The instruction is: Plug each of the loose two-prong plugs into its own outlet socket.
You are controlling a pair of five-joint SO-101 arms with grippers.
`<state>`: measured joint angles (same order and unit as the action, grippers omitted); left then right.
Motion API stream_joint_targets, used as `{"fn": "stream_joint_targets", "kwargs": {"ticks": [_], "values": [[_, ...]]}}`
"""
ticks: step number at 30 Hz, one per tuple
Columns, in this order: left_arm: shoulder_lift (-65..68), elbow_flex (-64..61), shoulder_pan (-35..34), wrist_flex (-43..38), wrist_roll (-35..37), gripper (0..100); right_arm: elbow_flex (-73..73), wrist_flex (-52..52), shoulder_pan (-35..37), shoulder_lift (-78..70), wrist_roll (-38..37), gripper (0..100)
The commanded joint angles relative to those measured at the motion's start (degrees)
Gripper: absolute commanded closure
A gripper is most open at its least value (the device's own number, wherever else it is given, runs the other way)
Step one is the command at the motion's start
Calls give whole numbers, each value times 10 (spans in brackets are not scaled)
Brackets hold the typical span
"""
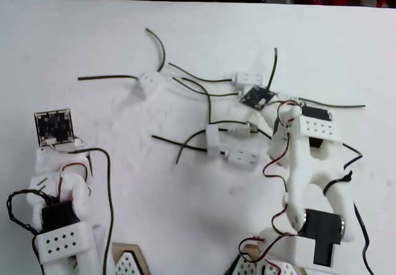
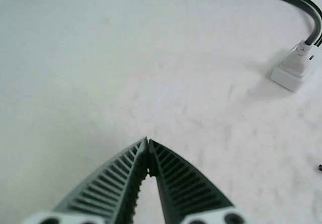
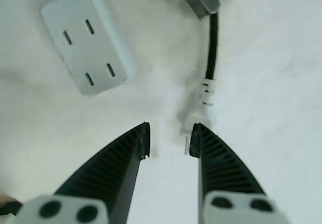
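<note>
Though unclear overhead, plug (image 3: 207, 92) beside spread right hand (image 3: 168, 139).

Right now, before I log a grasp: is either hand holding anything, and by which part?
Nothing held: left hand shut, empty; right hand open, two-prong plug beside one fingertip.

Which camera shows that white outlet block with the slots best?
The right wrist view: the outlet block lies close, four slots plain. The high view has small white blocks; I cannot tell which it is.
</note>
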<state>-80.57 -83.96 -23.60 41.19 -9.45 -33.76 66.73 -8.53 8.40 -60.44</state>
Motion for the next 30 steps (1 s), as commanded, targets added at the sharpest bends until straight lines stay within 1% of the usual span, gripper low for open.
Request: {"fn": "stream_joint_targets", "kwargs": {"ticks": [1, 3, 5, 8, 10, 12, 15, 22, 23, 27, 30], "values": [[-7, 3, 3, -11, -2, 976, 58, 11, -21, -3, -4, 865], [-7, 3, 3, -11, -2, 976, 76, 24, -22, -22, 1, 865], [-7, 2, 4, -12, -2, 976, 101, 38, -18, -54, 22, 865], [-7, 2, 4, -11, -2, 976, 162, 65, -20, -117, 47, 864], [-7, 2, 4, -11, -2, 976, 208, 92, -22, -160, 62, 846], [-7, 2, 4, -11, -2, 976, 247, 123, -21, -198, 64, 831], [-7, 2, 4, -11, -2, 976, 287, 149, -20, -240, 65, 840], [-7, 2, 5, -11, -2, 976, 312, 152, -19, -309, 66, 840], [-7, 2, 5, -11, -2, 976, 312, 152, -18, -315, 66, 846], [-7, 2, 5, -11, -2, 976, 312, 153, -18, -320, 66, 930], [-7, 1, 5, -11, -2, 976, 313, 163, -17, -320, 66, 974]]}}
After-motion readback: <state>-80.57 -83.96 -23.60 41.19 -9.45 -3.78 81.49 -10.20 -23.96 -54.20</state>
